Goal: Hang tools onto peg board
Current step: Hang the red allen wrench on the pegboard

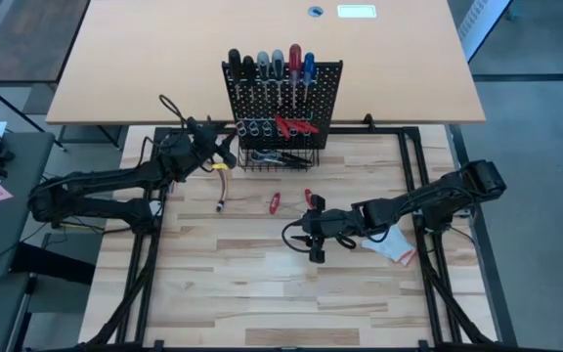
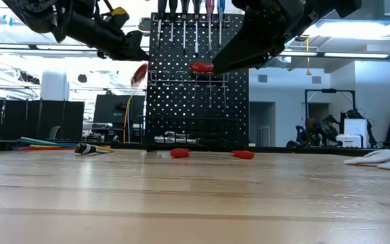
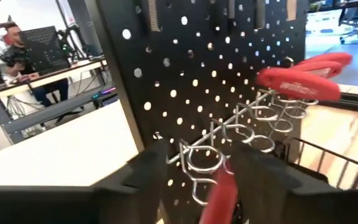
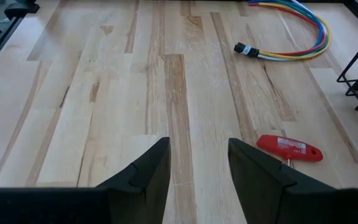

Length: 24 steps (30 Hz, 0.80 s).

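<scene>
My left gripper (image 3: 194, 171), fingers spread, stands at the upright black perforated metal peg board (image 1: 283, 103); the red-handled tool (image 3: 219, 196) hangs between them, long axis vertical, below the silver ring holders (image 3: 202, 158).

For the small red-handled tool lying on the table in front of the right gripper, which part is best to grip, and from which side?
Grip the red handle, coming straight down from above with the right gripper. It lies flat on the wood, clear of the wires, and is its widest part. Set the fingers across its narrow width, not along it.
</scene>
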{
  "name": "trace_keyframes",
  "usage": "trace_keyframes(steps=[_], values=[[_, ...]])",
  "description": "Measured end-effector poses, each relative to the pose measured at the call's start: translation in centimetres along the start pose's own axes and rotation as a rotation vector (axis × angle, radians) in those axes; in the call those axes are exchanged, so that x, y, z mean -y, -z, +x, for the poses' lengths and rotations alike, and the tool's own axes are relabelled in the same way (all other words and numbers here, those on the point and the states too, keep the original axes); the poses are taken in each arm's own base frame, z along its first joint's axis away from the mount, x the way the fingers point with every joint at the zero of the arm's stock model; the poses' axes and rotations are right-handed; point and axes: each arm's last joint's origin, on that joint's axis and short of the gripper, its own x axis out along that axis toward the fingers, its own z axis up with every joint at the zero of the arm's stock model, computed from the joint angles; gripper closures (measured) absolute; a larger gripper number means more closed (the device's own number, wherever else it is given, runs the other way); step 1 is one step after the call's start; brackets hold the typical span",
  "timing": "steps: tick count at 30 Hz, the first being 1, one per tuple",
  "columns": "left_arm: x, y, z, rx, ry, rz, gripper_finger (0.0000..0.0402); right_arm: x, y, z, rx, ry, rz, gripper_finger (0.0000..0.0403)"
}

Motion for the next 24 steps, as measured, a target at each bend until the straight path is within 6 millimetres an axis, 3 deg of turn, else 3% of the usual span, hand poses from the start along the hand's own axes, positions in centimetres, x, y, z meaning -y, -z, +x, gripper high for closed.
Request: trace_keyframes(steps=[5, 13, 18, 24], values=[[-0.3, -0.7, -1.5, -0.012, 0.026, 0.008, 0.0173, -0.1, 0.1, 0.0, -0.008, -0.001, -0.001, 0.0237], [-0.9, -1.6, -5.2, -0.045, 0.104, 0.053, 0.0169, -0.2, 1.2, 1.4, -0.057, 0.006, -0.014, 0.0237], [-0.8, 0.1, -6.4, -0.217, 0.135, 0.173, 0.0180, 0.0, 2.0, 2.5, -0.092, 0.018, -0.016, 0.0237], [-0.4, 2.8, -4.7, -0.287, 0.102, 0.261, 0.0196, 0.5, 1.6, 2.5, -0.065, 0.027, -0.001, 0.0237]])
